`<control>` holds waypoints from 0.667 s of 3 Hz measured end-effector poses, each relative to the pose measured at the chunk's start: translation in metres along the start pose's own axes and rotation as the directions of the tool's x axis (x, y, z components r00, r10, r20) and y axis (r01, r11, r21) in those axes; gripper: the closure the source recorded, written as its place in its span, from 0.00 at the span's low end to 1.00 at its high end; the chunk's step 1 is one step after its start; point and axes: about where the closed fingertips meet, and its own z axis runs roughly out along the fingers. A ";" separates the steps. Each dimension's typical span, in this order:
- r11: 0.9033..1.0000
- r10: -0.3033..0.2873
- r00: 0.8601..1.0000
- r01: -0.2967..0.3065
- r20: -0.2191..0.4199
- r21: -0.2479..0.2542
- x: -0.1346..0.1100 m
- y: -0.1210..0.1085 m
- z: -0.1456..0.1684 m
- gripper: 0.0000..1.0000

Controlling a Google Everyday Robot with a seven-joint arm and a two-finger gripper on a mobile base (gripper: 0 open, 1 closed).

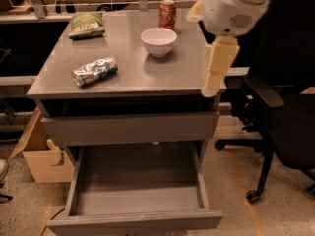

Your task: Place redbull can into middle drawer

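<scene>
The redbull can [95,71], crinkled silver and blue, lies on its side on the left part of the grey cabinet top [133,73]. The middle drawer [138,183] is pulled out below, with a bare grey floor. My gripper [212,85] hangs from the white arm at the upper right, over the right edge of the cabinet top. It is well to the right of the can and holds nothing that I can see.
A white bowl [158,41], a red soda can [167,14] and a green chip bag [86,24] stand on the cabinet top. The upper drawer front [128,127] is shut. A black office chair [285,117] is at the right, a cardboard box [42,156] at the left.
</scene>
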 end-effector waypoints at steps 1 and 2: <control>0.990 -0.136 0.989 0.138 0.053 -0.030 -0.060 -0.017 0.029 0.00; 0.990 -0.137 0.989 0.139 0.057 -0.033 -0.062 -0.020 0.033 0.00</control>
